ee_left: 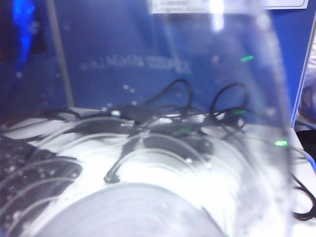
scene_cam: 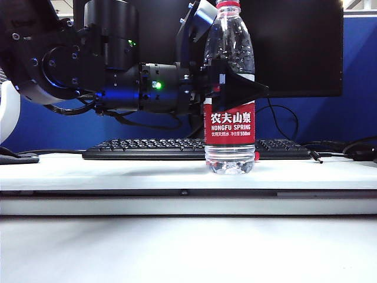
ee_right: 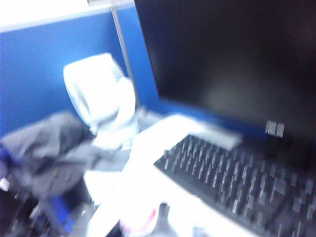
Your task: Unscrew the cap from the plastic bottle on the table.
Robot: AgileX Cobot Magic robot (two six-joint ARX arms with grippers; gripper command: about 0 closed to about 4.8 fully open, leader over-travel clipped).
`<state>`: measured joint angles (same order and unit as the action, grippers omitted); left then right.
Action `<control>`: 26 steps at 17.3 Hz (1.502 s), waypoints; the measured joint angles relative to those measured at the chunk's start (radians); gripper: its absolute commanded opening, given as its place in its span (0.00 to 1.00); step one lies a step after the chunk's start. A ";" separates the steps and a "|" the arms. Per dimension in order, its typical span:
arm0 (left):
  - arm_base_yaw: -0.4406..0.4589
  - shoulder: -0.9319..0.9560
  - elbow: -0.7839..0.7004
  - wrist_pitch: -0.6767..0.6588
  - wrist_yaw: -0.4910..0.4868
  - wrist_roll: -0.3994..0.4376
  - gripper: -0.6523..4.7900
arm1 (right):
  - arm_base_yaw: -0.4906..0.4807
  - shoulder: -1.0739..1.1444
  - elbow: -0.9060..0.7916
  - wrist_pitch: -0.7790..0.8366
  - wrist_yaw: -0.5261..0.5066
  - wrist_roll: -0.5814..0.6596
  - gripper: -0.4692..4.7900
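The plastic bottle (scene_cam: pixel 230 127) stands upright on the white table (scene_cam: pixel 118 171), its red cap (scene_cam: pixel 228 5) on the neck at the top edge of the exterior view. My left gripper (scene_cam: pixel 234 88) reaches in from the left and is shut on the bottle's middle, just above the red label. The left wrist view is filled by the clear bottle wall (ee_left: pixel 148 197) pressed close. My right gripper does not show in the exterior view. The blurred right wrist view shows one grey fingertip (ee_right: pixel 165 217) beside a pinkish round blur (ee_right: pixel 143 222); I cannot tell what that blur is.
A black keyboard (scene_cam: pixel 147 147) lies right behind the bottle, with a dark monitor (scene_cam: pixel 294 47) above it. A white fan (ee_right: pixel 98 94) and grey cloth (ee_right: pixel 54 143) sit at the table's left end. Black cables (ee_left: pixel 177 113) trail along the blue partition.
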<state>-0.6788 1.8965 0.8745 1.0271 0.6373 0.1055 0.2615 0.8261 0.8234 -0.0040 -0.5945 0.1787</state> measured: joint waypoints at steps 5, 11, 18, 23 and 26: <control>0.000 0.000 0.000 0.002 -0.056 0.015 0.66 | 0.000 -0.122 0.000 -0.394 0.055 -0.051 0.08; 0.000 0.000 0.000 0.003 -0.119 0.026 0.68 | 0.000 -0.249 0.000 -0.537 0.124 -0.074 0.08; 0.002 0.003 -0.001 -0.034 -0.129 0.037 0.90 | 0.000 -0.265 0.000 -0.595 0.124 -0.074 0.08; 0.002 0.012 -0.006 -0.059 -0.130 0.040 0.92 | 0.000 -0.265 0.000 -0.600 0.124 -0.074 0.08; 0.002 0.012 -0.006 -0.058 -0.130 0.040 1.00 | 0.000 -0.265 0.000 -0.600 0.124 -0.076 0.08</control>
<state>-0.6769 1.9083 0.8684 0.9695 0.5076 0.1452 0.2615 0.5610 0.8234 -0.6041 -0.4706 0.1028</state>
